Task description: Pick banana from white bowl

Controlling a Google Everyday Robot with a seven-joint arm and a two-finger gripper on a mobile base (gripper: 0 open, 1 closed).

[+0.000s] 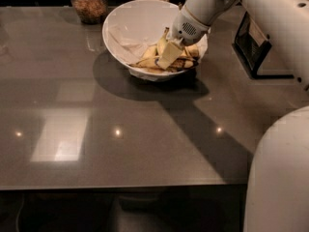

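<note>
The large white bowl (pixel 126 21) stands at the back of the dark table and holds several bananas. A brown-streaked banana (pixel 185 63) lies along the bowl's front right side, next to cleaner yellow ones (pixel 147 62). My gripper (pixel 169 56) reaches down from the upper right into the bowl. Its tip is among the bananas, right beside the streaked one. The arm hides part of the fruit and the bowl's right rim. No sticker shows.
Two glass jars (pixel 88 1) with brownish contents stand behind the bowl at the table's back edge. A dark framed object (pixel 253 50) stands to the right of the bowl. My white base (pixel 280 178) fills the lower right corner.
</note>
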